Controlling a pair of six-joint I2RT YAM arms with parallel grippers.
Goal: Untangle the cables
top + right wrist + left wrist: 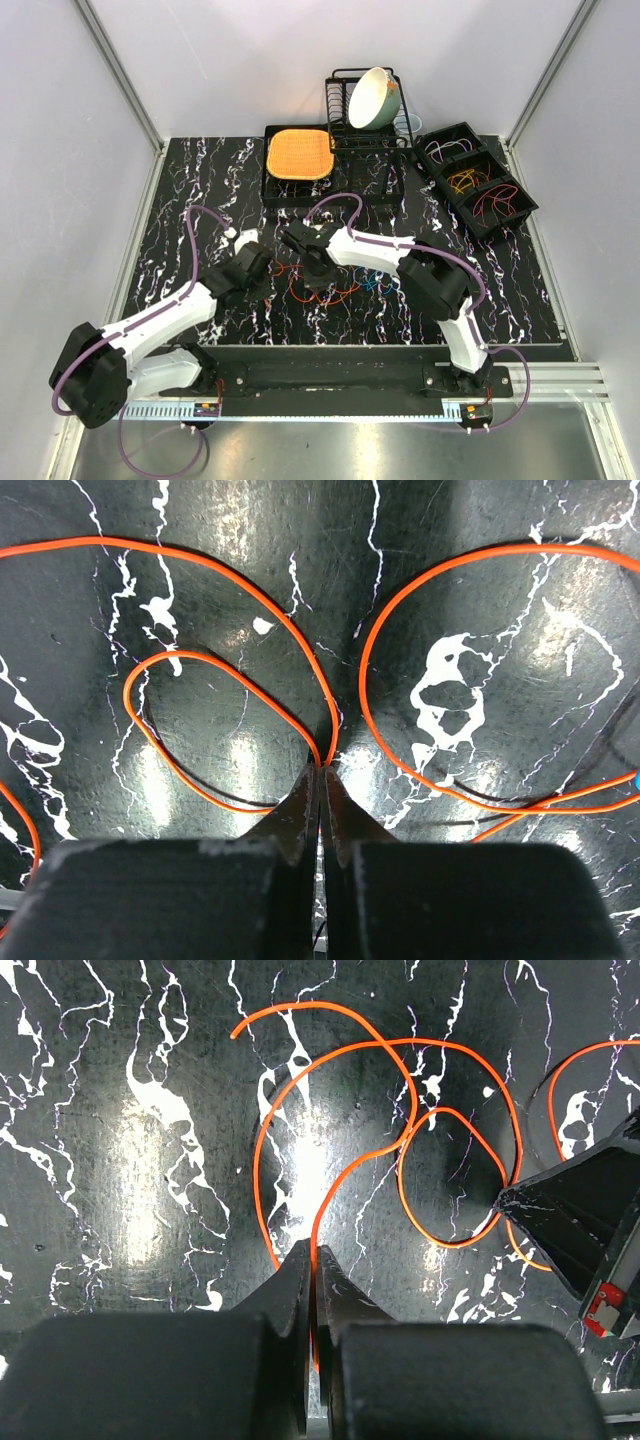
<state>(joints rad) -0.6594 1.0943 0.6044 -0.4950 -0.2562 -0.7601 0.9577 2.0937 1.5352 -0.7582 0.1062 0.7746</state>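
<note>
The cables lie in loose loops on the black marbled table between my two arms. In the top view the orange cable (335, 293) lies there with a small blue cable (376, 284) to its right. My left gripper (268, 272) is low over the left side of the tangle. In its wrist view the left gripper (313, 1252) is shut on an orange cable (314, 1228) that rises between the jaws. My right gripper (318, 272) is just right of it. In its own wrist view the right gripper (322, 770) is shut on the orange cable (361, 675), where two strands meet at the tips.
A black divided bin (476, 180) at the back right holds sorted wires. Behind the tangle stand a dish rack (345, 110) with a pale bowl (372, 98) and a black tray (282, 190) carrying an orange mat (298, 155). The right gripper's fingers (580, 1220) show in the left wrist view.
</note>
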